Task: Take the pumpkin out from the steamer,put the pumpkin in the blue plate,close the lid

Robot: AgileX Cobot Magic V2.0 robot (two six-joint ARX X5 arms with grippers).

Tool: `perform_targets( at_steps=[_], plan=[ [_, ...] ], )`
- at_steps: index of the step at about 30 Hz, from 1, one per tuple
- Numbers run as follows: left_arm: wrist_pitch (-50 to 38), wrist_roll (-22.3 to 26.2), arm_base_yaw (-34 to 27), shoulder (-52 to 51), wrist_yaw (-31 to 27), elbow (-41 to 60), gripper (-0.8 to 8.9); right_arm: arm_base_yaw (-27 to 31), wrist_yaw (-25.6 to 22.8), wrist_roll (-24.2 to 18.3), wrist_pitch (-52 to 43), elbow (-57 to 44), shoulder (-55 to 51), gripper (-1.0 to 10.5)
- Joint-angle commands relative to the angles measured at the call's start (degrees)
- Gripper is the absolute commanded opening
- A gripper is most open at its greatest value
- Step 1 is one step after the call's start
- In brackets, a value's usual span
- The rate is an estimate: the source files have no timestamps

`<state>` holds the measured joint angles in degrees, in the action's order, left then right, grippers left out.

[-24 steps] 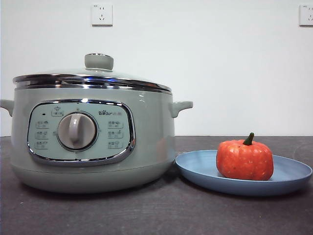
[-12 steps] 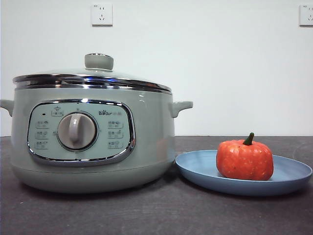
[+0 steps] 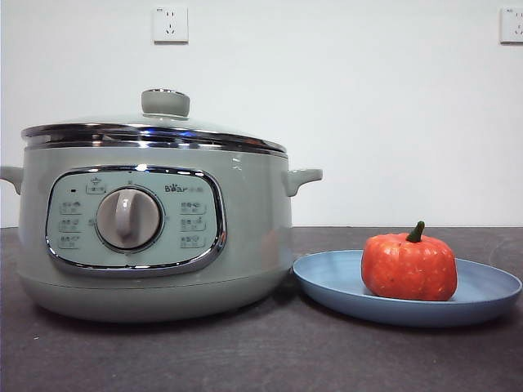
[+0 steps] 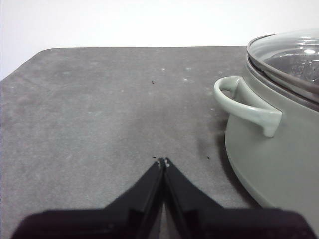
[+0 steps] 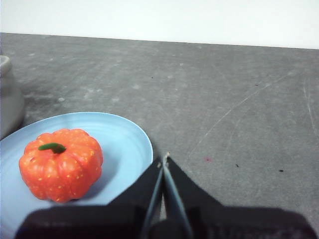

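Observation:
The orange pumpkin (image 3: 409,267) (image 5: 61,171) with its green stem sits upright in the blue plate (image 3: 482,292) (image 5: 124,139), right of the pale green steamer (image 3: 245,237) (image 4: 279,164). The glass lid (image 3: 155,131) (image 4: 289,59) rests shut on the steamer, knob on top. My left gripper (image 4: 163,161) is shut and empty, low over the table beside the steamer's side handle (image 4: 246,105). My right gripper (image 5: 164,160) is shut and empty, just past the plate's rim, apart from the pumpkin. Neither arm shows in the front view.
The dark grey table (image 3: 270,359) stretches in front of the pot and plate. A white wall with two sockets (image 3: 170,24) stands behind. The table's rounded corner (image 4: 42,55) shows in the left wrist view.

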<state>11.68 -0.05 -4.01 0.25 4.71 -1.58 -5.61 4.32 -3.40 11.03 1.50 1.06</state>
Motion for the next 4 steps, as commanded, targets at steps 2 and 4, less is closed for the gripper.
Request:
perform_targets(
  at_steps=[2,4],
  plan=[
    [-0.07,-0.35,-0.09,-0.15,-0.11,0.90,-0.03,-0.02,-0.20,0.55,-0.17,-0.76,0.02,0.0],
    [-0.07,-0.35,-0.09,-0.15,-0.11,0.90,-0.03,-0.02,-0.20,0.55,-0.17,-0.76,0.02,0.0]
  ],
)
